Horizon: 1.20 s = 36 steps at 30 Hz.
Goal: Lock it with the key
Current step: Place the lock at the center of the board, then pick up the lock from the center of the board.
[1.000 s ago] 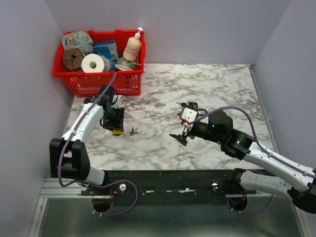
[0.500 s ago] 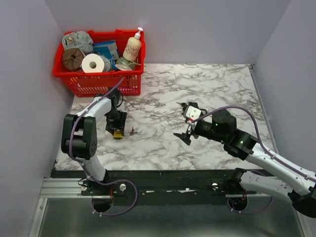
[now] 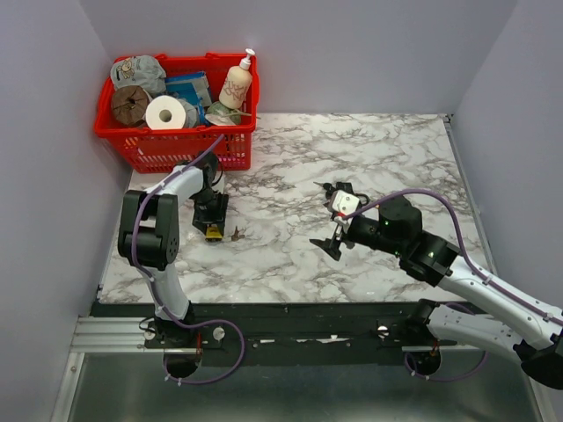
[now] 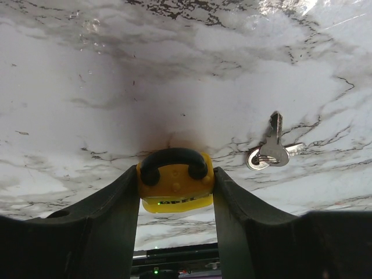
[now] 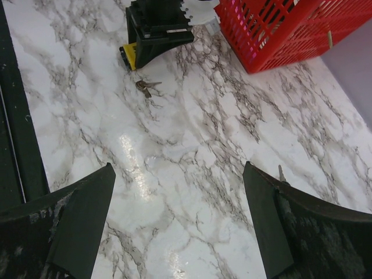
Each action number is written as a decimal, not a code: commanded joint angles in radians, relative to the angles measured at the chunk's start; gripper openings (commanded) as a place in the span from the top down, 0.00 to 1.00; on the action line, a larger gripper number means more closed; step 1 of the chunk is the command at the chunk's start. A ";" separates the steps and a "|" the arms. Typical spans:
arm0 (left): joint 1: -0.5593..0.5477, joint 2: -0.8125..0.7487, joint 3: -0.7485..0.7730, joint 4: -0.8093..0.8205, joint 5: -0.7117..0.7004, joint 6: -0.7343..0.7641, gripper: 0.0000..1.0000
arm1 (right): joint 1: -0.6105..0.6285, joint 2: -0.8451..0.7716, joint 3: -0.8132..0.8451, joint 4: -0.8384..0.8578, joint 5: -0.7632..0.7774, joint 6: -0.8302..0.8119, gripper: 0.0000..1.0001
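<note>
Yellow padlock [image 4: 174, 187] with black shackle sits clamped between our left gripper's [image 4: 175, 174] 2 fingers, silver metal key [image 4: 272, 148] near it; our right gripper [image 5: 179, 168] hangs wide apart, empty.

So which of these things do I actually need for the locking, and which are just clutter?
Needed: padlock, gripped by the left gripper; keys on the table beside it.
Just lying about: red basket at the back left, holding a toilet roll, a pump bottle and a blue packet.

padlock [image 4: 174, 189] in left hand [image 4: 174, 174]; keys [image 4: 272, 152] just right; basket [image 3: 176, 145] behind
</note>
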 commanded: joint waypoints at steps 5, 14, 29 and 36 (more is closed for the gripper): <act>-0.002 0.017 0.020 0.010 -0.020 -0.022 0.45 | -0.006 -0.015 -0.010 -0.027 -0.018 0.011 0.00; -0.002 -0.076 0.011 0.003 -0.009 -0.027 0.01 | -0.010 -0.012 0.024 -0.045 0.002 0.008 0.00; 0.004 -0.789 -0.003 0.086 0.211 0.137 0.01 | -0.261 0.183 0.223 -0.313 -0.044 0.110 0.00; 0.005 -0.925 -0.034 0.169 0.412 0.187 0.01 | -0.472 0.475 0.370 -0.536 -0.205 -0.178 0.00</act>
